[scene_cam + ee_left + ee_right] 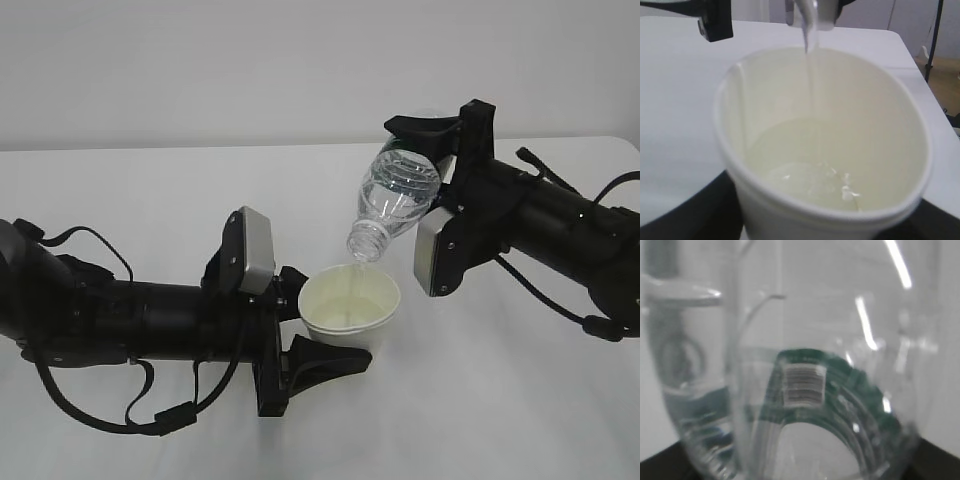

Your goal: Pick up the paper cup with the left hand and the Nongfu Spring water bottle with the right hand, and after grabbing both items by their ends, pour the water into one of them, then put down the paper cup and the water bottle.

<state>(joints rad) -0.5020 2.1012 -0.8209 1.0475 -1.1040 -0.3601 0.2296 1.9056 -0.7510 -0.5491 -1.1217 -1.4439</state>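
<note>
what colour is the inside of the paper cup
Cream, pale off-white, seen best in the left wrist view, where the paper cup fills the frame.

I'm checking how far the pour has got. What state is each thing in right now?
Paper cup: upright, held by the left gripper, partly filled.
Water bottle: uncapped, tipped mouth-down over the cup, held by the right gripper, some water left inside.
Water: running in a thin stream into the cup.
Table: looks dry.
</note>
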